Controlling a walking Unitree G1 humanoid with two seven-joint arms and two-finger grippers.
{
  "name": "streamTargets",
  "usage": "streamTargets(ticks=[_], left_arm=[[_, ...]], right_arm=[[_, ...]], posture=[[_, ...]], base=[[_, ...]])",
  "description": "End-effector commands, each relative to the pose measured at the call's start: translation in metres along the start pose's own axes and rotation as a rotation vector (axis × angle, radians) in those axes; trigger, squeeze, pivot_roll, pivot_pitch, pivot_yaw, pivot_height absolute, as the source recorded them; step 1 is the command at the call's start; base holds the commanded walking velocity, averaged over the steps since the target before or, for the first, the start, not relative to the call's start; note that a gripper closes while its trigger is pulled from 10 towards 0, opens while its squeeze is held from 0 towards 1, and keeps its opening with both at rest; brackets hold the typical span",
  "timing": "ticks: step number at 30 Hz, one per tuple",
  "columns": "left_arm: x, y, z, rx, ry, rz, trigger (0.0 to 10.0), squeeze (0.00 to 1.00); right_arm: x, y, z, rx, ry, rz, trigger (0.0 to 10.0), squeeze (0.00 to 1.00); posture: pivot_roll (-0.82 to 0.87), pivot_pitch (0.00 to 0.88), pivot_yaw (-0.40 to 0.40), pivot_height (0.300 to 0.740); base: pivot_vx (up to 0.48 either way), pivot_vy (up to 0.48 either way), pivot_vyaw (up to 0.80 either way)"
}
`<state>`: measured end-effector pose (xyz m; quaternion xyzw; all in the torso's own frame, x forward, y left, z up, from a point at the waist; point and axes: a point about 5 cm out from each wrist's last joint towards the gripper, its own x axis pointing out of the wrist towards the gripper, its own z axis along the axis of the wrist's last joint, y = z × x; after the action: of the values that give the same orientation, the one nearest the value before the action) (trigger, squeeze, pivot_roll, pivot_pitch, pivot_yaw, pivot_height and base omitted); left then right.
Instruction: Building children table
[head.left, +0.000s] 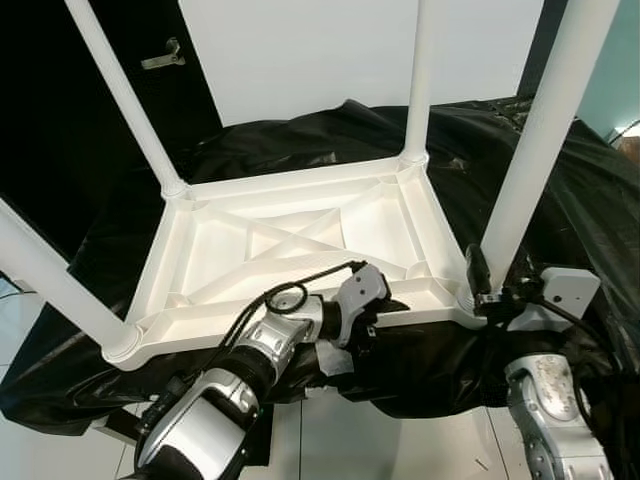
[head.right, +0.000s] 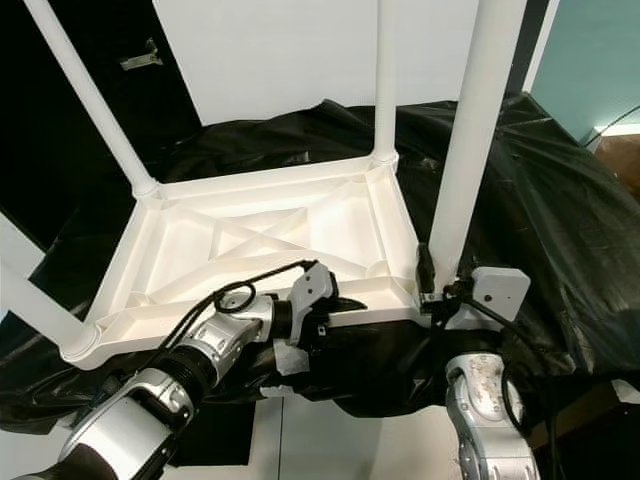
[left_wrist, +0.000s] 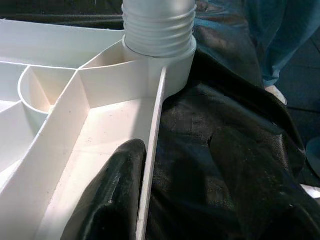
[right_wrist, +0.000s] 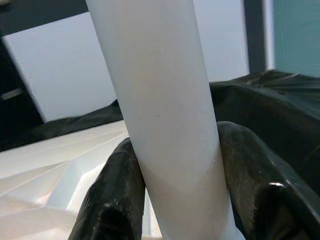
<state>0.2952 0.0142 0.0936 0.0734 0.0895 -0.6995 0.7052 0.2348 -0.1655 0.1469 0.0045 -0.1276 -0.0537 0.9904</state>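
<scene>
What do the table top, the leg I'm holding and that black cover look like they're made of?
Table top: probably moulded white plastic, matt, with thin cast ribs on its underside. Leg in the right gripper: likely the same plastic, smooth, with a moulded thread at its base. Black cover: thin glossy sheeting, probably plastic film, creased and shiny.

Crumpled black plastic sheet (head.left: 560, 190), white wall panel (head.left: 300, 50), pale tiled floor (head.left: 400, 440)

From where I stand, nothing here carries any writing I can read: no label, brand, number or sign anywhere in these views.
</scene>
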Motion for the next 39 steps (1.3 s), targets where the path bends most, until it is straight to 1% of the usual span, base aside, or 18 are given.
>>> streamTargets(ticks=[1,6,9,15,16,17,22,23,24,25,26,28,31,33,35,36,38,39], left_arm=[[0.006,-0.020,-0.017,-0.040,0.049,-0.175,10.0,0.00],[0.004,-0.021,-0.018,-0.043,0.048,-0.169,10.0,0.00],[0.000,-0.020,-0.020,-0.056,0.031,-0.135,10.0,0.00],[-0.004,-0.020,-0.022,-0.062,0.021,-0.110,10.0,0.00],[-0.005,-0.020,-0.023,-0.063,0.020,-0.105,10.0,0.00],[-0.006,-0.020,-0.024,-0.065,0.020,-0.101,10.0,0.00],[-0.006,-0.020,-0.025,-0.067,0.020,-0.096,10.0,0.00],[-0.006,-0.020,-0.025,-0.067,0.019,-0.095,10.0,0.00],[-0.005,-0.019,-0.024,-0.066,0.019,-0.095,10.0,0.00],[-0.005,-0.019,-0.024,-0.066,0.019,-0.095,10.0,0.00],[-0.003,-0.018,-0.023,-0.060,0.016,-0.097,10.0,0.00],[-0.003,-0.018,-0.023,-0.060,0.016,-0.097,10.0,0.00],[0.001,-0.018,-0.020,-0.053,0.015,-0.107,10.0,0.00],[0.001,-0.018,-0.020,-0.053,0.015,-0.107,10.0,0.00],[0.002,-0.019,-0.019,-0.051,0.016,-0.111,10.0,0.00],[0.002,-0.019,-0.020,-0.049,0.019,-0.114,10.0,0.00],[0.002,-0.019,-0.020,-0.048,0.022,-0.116,10.0,0.00],[0.002,-0.019,-0.020,-0.047,0.023,-0.118,10.0,0.00]], right_arm=[[0.000,0.002,-0.035,-0.029,0.168,-0.075,10.0,0.00],[0.007,0.009,-0.037,-0.030,0.143,-0.106,10.0,0.00],[0.015,0.029,-0.045,-0.025,0.116,-0.063,10.0,0.00],[0.015,0.036,-0.050,-0.033,0.125,-0.019,10.0,0.00],[0.015,0.036,-0.052,-0.035,0.131,-0.013,10.0,0.63],[0.015,0.037,-0.053,-0.037,0.134,0.001,10.0,1.00],[0.015,0.040,-0.054,-0.043,0.139,0.050,10.0,1.00],[0.013,0.041,-0.053,-0.045,0.137,0.090,10.0,0.60],[0.012,0.042,-0.052,-0.051,0.130,0.121,10.0,0.00],[0.012,0.042,-0.052,-0.051,0.130,0.121,10.0,0.00],[0.012,0.037,-0.046,-0.080,0.093,0.173,10.0,0.00],[0.012,0.037,-0.046,-0.080,0.093,0.173,10.0,0.00],[0.019,0.017,-0.030,-0.148,0.027,0.268,10.0,0.00],[0.019,0.017,-0.030,-0.148,0.027,0.268,10.0,0.00],[0.022,0.007,-0.020,-0.176,0.012,0.345,10.0,0.00],[0.021,0.002,-0.017,-0.192,0.028,0.407,6.1,0.00],[0.020,-0.002,-0.016,-0.202,0.042,0.449,6.1,0.00],[0.018,-0.007,-0.014,-0.195,0.067,0.493,0.0,0.00]], posture=[[-0.18,0.036,0.105,0.740],[-0.16,0.038,0.101,0.740],[-0.12,0.039,0.090,0.740],[-0.11,0.036,0.082,0.740],[-0.11,0.030,0.078,0.740],[-0.11,0.027,0.077,0.740],[-0.12,0.019,0.077,0.740],[-0.12,0.018,0.077,0.740],[-0.14,0.012,0.078,0.740],[-0.14,0.012,0.078,0.740],[-0.15,0.009,0.079,0.740],[-0.15,0.009,0.079,0.740],[-0.17,0.006,0.084,0.740],[-0.17,0.006,0.084,0.740],[-0.18,0.005,0.085,0.740],[-0.19,0.005,0.085,0.740],[-0.19,0.005,0.085,0.740],[-0.20,0.004,0.084,0.740]], base=[[0.000,0.000,0.00],[0.000,0.000,0.00],[0.000,0.000,0.00],[0.000,0.000,0.00],[0.000,0.000,0.00],[0.000,0.000,0.00],[0.000,0.000,0.00],[0.000,0.000,0.00],[0.000,0.000,0.00],[0.000,0.000,0.00],[0.000,0.000,0.00],[0.000,0.000,0.00],[0.000,0.000,0.00],[0.000,0.000,0.00],[0.000,0.000,0.00],[0.000,0.000,0.00],[0.000,0.000,0.00],[0.000,0.000,0.00]])
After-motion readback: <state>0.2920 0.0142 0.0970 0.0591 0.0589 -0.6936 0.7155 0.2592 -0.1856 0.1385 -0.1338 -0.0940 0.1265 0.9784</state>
